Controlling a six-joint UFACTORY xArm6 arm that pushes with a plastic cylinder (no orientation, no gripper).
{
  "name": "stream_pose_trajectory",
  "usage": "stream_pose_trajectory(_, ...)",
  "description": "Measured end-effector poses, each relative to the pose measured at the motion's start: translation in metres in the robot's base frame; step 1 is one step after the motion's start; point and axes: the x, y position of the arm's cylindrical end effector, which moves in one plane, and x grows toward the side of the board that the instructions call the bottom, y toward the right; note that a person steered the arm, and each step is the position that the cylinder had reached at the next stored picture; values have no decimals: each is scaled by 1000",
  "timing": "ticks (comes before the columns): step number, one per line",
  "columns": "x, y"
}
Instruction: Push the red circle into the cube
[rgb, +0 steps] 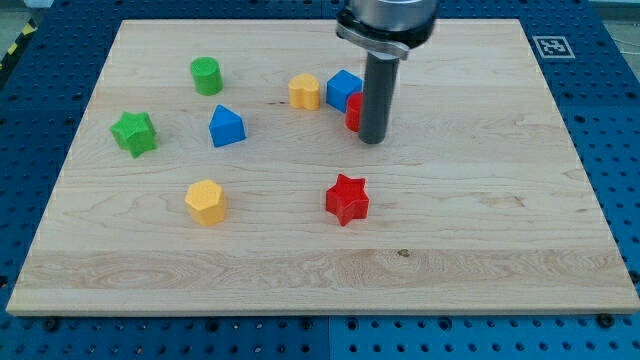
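The red circle (353, 110) sits just right of the board's top middle, mostly hidden behind my rod. It touches the blue cube (343, 88) on the cube's lower right side. My tip (372, 138) rests on the board right against the red circle's right side, slightly below it. A yellow block (305, 91) stands just left of the blue cube.
A red star (347, 199) lies below my tip. A blue pointed block (227, 126), a green cylinder (206, 76), a green star (134, 132) and a yellow hexagon (206, 202) lie on the wooden board's (480, 200) left half.
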Motion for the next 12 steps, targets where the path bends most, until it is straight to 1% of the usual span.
stream_pose_trajectory(1, 0, 0)
stream_pose_trajectory(3, 3, 38)
stream_pose_trajectory(4, -6, 8)
stream_pose_trajectory(5, -7, 7)
stream_pose_trajectory(7, -9, -16)
stream_pose_trajectory(11, 7, -16)
stream_pose_trajectory(12, 24, -16)
